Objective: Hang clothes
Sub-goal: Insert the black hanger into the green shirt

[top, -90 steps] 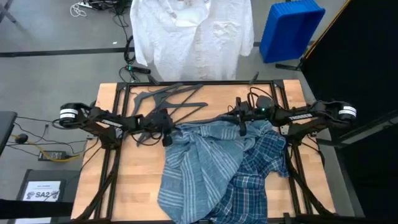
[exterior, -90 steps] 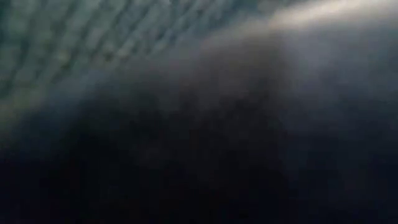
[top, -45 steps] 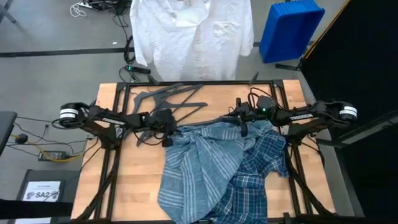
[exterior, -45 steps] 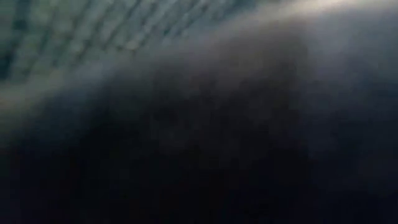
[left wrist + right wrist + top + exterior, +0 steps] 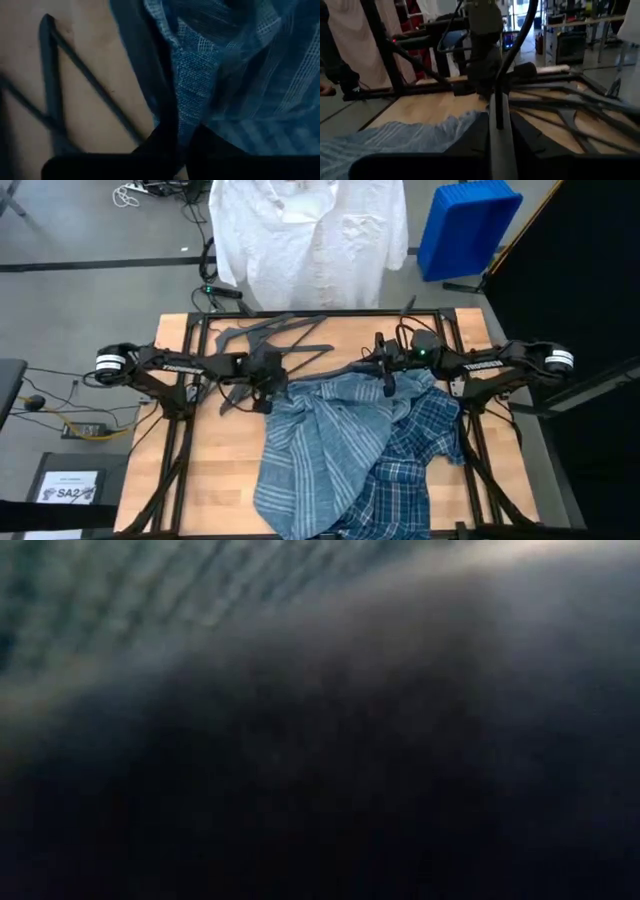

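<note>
Left gripper [image 5: 268, 385] pinches the far edge of the light blue-grey striped shirt [image 5: 320, 445] heaped mid-table over the darker blue plaid shirt [image 5: 425, 445], right gripper [image 5: 496, 131] clamps a dark grey plastic hanger [image 5: 501, 145] beside it, likely for threading.

Three shirts: one white shirt [image 5: 310, 230] hanging beyond the far edge of the wooden table [image 5: 210, 470], and two lying on that table, a light blue-grey striped shirt [image 5: 320, 440] and a darker blue plaid shirt [image 5: 420, 440] partly beneath it. Dark grey hangers [image 5: 265, 340] lie overlapped on the table near its far edge; at least two, exact number unclear. Two robot arms, each with one gripper: left gripper [image 5: 266, 385], right gripper [image 5: 386, 370]. One blue bin [image 5: 465, 225] stands beyond the table.
</note>
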### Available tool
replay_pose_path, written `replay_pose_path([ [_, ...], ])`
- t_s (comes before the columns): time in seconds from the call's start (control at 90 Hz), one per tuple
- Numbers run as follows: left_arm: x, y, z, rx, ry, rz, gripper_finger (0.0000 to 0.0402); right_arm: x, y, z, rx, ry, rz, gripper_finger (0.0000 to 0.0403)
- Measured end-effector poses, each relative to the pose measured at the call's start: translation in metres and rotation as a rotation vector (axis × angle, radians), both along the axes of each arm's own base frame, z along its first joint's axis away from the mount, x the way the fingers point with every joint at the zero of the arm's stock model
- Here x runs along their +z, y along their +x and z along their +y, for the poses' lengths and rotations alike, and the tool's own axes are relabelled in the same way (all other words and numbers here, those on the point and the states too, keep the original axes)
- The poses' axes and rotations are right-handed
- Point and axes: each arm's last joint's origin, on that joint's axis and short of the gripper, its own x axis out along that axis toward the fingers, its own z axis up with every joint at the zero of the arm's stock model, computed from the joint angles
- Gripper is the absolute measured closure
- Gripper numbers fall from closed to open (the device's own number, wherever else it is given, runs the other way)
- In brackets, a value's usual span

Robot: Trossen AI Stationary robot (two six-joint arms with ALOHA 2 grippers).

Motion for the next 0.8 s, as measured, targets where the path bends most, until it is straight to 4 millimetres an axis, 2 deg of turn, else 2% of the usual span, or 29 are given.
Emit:
replay_pose_path([
  [0.4,0.053,-0.001,0.003,-0.135,0.159,0.224,0.0402,0.055,0.026,-0.009,0.012,-0.077,-0.038,0.0385],
  [0.8,0.094,-0.005,0.002,-0.194,0.179,0.295,0.0401,0.112,0.040,-0.014,0.011,-0.145,-0.043,0.0390],
])
